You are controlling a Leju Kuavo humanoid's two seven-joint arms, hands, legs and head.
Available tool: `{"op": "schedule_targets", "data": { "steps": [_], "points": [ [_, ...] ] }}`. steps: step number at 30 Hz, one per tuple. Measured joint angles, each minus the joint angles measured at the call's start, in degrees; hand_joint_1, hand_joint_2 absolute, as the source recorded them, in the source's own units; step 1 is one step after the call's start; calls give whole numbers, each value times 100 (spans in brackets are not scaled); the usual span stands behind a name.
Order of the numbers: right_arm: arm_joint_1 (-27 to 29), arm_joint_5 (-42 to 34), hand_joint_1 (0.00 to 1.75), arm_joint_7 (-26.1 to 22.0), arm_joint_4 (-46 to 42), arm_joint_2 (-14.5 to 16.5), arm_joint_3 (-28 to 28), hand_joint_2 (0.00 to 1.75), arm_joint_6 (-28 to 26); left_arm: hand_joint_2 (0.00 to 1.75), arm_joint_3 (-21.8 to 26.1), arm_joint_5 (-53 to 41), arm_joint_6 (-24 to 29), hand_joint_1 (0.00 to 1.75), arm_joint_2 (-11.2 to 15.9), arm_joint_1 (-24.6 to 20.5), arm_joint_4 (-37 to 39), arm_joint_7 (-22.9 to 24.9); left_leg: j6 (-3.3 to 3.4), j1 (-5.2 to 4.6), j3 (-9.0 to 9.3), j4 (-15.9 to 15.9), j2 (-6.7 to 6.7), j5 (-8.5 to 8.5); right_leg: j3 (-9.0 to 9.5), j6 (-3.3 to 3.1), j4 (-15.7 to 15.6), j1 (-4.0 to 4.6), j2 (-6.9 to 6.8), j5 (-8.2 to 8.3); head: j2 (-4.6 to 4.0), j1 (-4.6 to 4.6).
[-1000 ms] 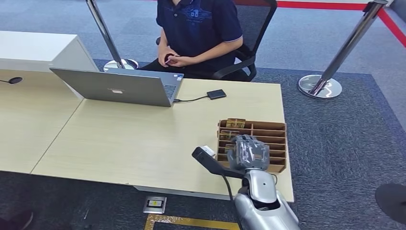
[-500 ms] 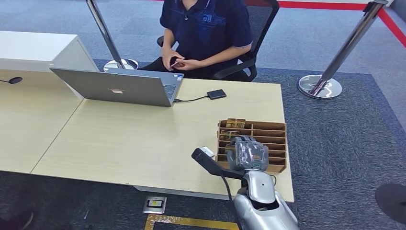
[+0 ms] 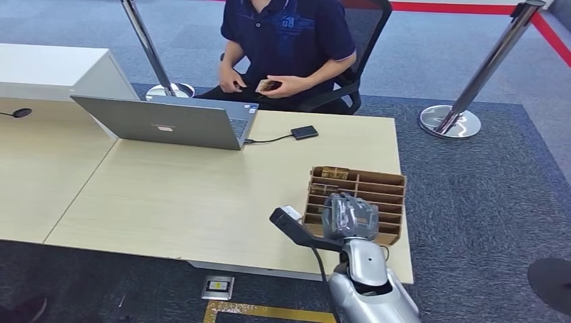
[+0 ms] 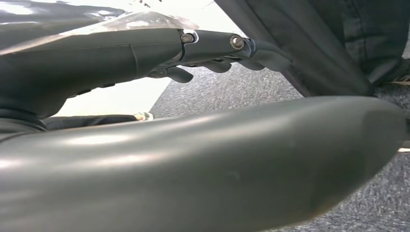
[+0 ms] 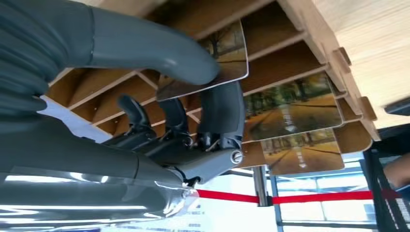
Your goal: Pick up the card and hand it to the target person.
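Starting at the far left of the wooden organizer, you have the open laptop [image 3: 175, 121] on the pale surface [image 3: 168, 195], with a cable running from it to a small black device [image 3: 304, 132] that lies well beyond the organizer's far edge. A seated person [image 3: 286, 40] in a dark polo faces the surface past that device, holding a small object in one hand. Your left hand [image 4: 217, 55] appears from its wrist camera over grey carpet, its fingers [image 4: 263, 55] loosely curled with nothing in them. The wooden organizer [image 3: 384, 192] stands near the surface's near right corner. Your right hand [image 3: 349, 217] sits over its near left part, and its fingers [image 5: 220, 113] and thumb are clamped on a card [image 5: 227, 58] with a tree-lined path printed on it. That card is at the slots; two more cards [image 5: 290, 108] stand in neighbouring compartments. A chrome stanchion [image 3: 464, 101] stands on the carpet beyond the organizer, to the right.
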Motion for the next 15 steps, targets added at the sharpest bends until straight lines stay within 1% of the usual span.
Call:
{"op": "schedule_targets", "data": {
  "steps": [6, 15],
  "points": [
    [0, -8, 146, -8, 0, 0, 0, 175, 0, 0, 0, 1, 0, 0, 0, 0, 0, 1, 0, 0, 2, 0, 0, 1, 3, 0, 0, 0, 0, 1, 0, -1],
    [-3, -106, 151, -145, -75, -1, -1, 175, -10, 0, 0, 21, 2, 0, 0, 0, 0, 1, 0, 0, 2, 0, 0, 1, 3, 0, 0, 0, 0, 1, 0, -1]
  ]
}}
